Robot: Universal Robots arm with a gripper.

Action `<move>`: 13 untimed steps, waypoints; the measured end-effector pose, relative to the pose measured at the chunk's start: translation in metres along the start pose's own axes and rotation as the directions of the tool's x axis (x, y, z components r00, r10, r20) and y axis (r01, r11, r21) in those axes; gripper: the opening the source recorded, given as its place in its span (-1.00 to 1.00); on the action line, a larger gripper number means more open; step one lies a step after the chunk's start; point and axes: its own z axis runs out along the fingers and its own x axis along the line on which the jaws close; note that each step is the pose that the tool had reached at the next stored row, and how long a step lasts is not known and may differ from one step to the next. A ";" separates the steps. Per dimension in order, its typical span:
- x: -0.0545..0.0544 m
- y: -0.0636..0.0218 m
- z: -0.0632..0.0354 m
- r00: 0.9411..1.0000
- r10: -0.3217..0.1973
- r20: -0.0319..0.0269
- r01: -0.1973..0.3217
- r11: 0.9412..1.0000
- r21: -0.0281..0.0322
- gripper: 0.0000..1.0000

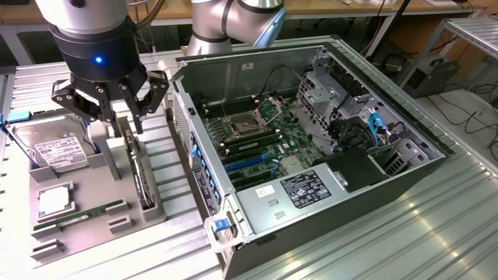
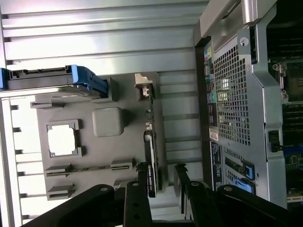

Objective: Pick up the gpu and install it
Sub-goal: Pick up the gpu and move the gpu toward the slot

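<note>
Black-fingered, hovering at the upper left of the exterior view as a robot gripper, with its fingers partly open and pinching nothing. Hanging just over the top edge of the gpu, a slim green circuit card with a black fan face. Keeping that edge between the fingers in the wrist view, nearer one of them. Standing on edge in a slot of the grey moulded plastic tray, left of centre. Sharing that tray with a silver hard drive with a white label and a narrow green memory stick. Lying open at centre and right as a dark metal computer case.
</note>
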 end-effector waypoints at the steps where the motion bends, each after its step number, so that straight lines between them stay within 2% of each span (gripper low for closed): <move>1: 0.000 -0.0001 0.0019 1.000 0.000 0.000 0.000 1.000 0.000 -0.28; 13: 0.001 -0.0012 0.0292 1.000 0.000 0.000 0.000 1.000 0.000 -0.28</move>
